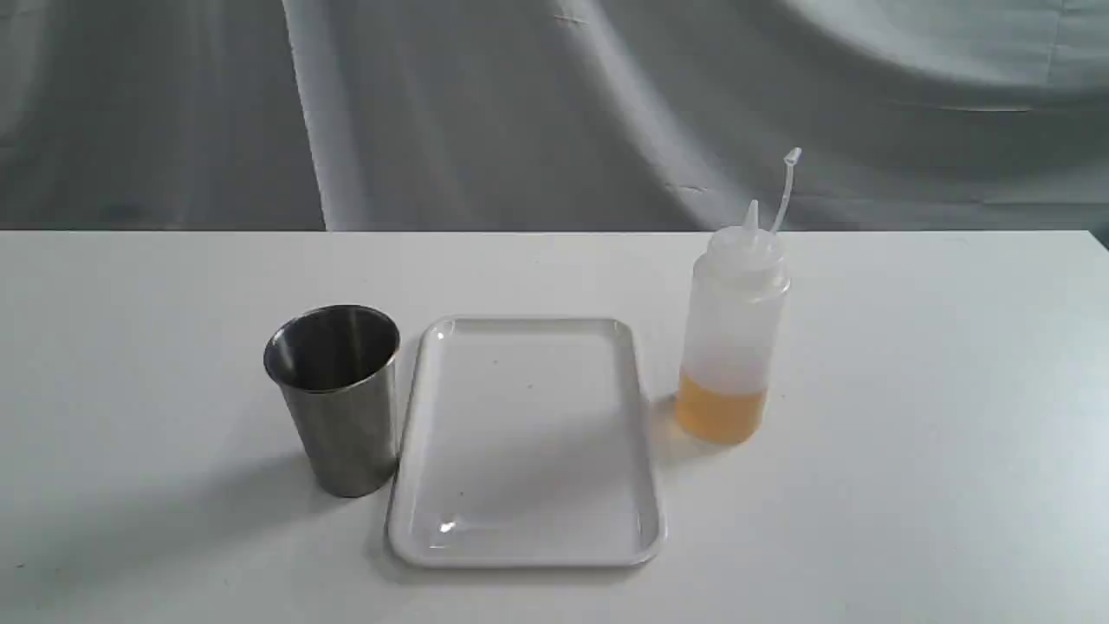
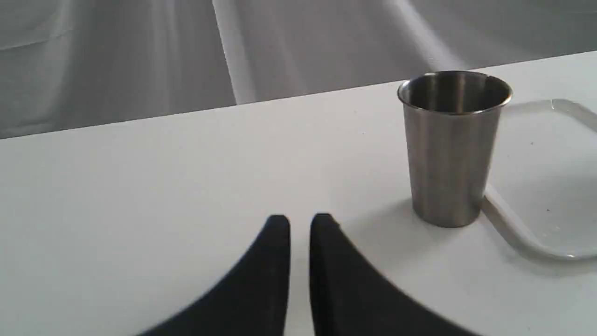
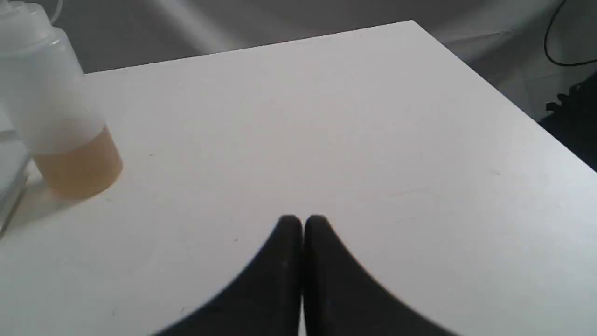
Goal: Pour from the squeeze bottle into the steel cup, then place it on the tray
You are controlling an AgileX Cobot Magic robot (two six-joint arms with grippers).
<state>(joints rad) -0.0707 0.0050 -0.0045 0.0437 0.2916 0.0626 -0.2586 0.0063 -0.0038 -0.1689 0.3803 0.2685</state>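
Note:
The squeeze bottle (image 1: pixel 732 338) stands upright on the white table right of the tray, amber liquid filling its lower part and its cap strap sticking up. The steel cup (image 1: pixel 338 394) stands upright touching the left rim of the white tray (image 1: pixel 525 442), which holds nothing. Neither gripper appears in the exterior view. In the left wrist view my left gripper (image 2: pixel 300 221) is open and holds nothing, well short of the cup (image 2: pixel 451 144). In the right wrist view my right gripper (image 3: pixel 303 223) is shut and holds nothing, apart from the bottle (image 3: pixel 56 112).
The table's back edge (image 1: pixel 554 230) meets a grey draped cloth (image 1: pixel 554 104). In the right wrist view the table's side edge (image 3: pixel 513 105) drops off, with a black cable (image 3: pixel 555 46) beyond it.

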